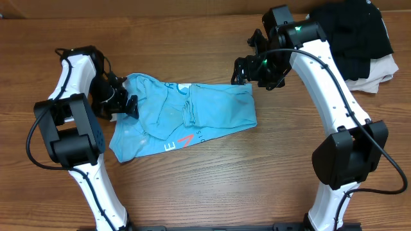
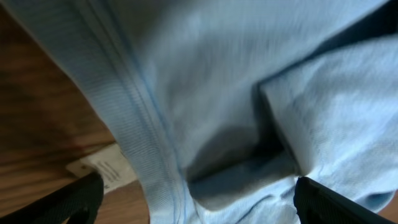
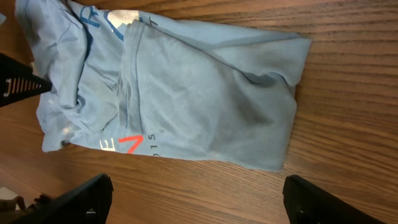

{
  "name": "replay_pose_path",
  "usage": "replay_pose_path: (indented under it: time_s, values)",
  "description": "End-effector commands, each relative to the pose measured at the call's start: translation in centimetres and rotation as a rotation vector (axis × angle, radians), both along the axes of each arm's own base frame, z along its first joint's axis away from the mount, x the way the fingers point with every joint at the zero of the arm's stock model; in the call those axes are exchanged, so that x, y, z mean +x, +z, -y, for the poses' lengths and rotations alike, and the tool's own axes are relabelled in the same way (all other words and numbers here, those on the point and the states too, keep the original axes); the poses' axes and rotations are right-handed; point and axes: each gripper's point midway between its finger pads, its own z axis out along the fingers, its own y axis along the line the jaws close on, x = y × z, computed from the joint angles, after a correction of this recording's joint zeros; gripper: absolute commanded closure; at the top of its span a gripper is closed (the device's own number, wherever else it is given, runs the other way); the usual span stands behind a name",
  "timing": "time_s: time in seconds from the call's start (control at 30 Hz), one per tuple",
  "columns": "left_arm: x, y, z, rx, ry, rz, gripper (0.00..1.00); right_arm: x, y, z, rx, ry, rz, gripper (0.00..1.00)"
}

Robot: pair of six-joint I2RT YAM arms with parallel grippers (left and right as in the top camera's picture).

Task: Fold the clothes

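The clothes, a light blue T-shirt (image 1: 186, 119), lie partly folded and rumpled in the middle of the wooden table, with red-and-white lettering (image 1: 183, 144) along the front edge. My left gripper (image 1: 125, 102) is at the shirt's left edge and stands open. In the left wrist view the cloth (image 2: 205, 93) fills the frame between the wide-apart fingertips (image 2: 74, 202), and a white label (image 2: 102, 167) shows by the hem. My right gripper (image 1: 247, 70) hovers over the shirt's far right corner. It is open above bare wood (image 3: 199, 202), with the shirt (image 3: 186, 93) lying just beyond it.
A pile of black garments (image 1: 353, 35) sits at the back right corner on a beige and white folded cloth (image 1: 376, 74), close behind the right arm. Both arm bases stand at the table's front edge.
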Motion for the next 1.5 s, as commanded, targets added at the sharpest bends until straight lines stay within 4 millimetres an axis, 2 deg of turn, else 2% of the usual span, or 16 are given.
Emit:
replay_pose_path:
  time_s: [0.0, 0.23, 0.3, 0.53, 0.63, 0.7, 0.73, 0.87, 0.9, 1.03, 1.13, 1.47]
  values:
    - [-0.6, 0.0, 1.2, -0.079, -0.062, 0.013, 0.00, 0.2, 1.2, 0.1, -0.005, 0.008, 0.041, 0.08]
    - [-1.5, -3.1, 0.8, -0.043, -0.073, 0.020, 0.00, 0.2, 1.2, 0.1, -0.006, 0.008, 0.043, 0.08]
    - [-2.1, -4.4, 0.8, -0.033, -0.064, 0.016, 0.03, 0.3, 1.2, 0.1, -0.007, 0.008, 0.047, 0.08]
    - [-5.4, -7.9, 1.2, -0.006, 0.019, -0.049, 0.27, 0.8, 1.3, -0.1, 0.000, 0.007, 0.070, 0.08]
    - [-5.7, -8.3, 1.4, 0.001, 0.069, -0.062, 0.39, 1.0, 1.3, -0.1, 0.002, 0.008, 0.079, 0.08]
    - [-5.6, -8.3, 1.8, -0.019, 0.091, -0.058, 0.52, 1.1, 1.3, -0.1, 0.002, 0.007, 0.080, 0.08]
    - [-5.4, -8.3, 2.1, -0.036, 0.096, -0.050, 0.55, 1.1, 1.3, -0.1, 0.002, 0.007, 0.079, 0.08]
    - [-4.7, -8.3, 3.3, -0.092, 0.105, -0.021, 0.55, 1.0, 1.3, -0.1, 0.002, 0.007, 0.079, 0.08]
    - [-4.8, -8.4, 3.5, -0.090, 0.101, -0.021, 0.52, 1.0, 1.3, -0.1, 0.002, 0.008, 0.079, 0.08]
    - [-5.2, -8.6, 4.4, -0.091, 0.075, -0.033, 0.29, 1.0, 1.3, -0.1, 0.001, 0.008, 0.079, 0.08]
    - [-5.4, -8.6, 5.4, -0.104, 0.051, -0.037, 0.23, 1.0, 1.3, -0.1, 0.002, 0.008, 0.080, 0.08]
    - [-6.1, -8.5, 10.3, -0.183, -0.037, -0.046, 0.21, 1.1, 1.4, -0.1, 0.002, 0.008, 0.083, 0.08]
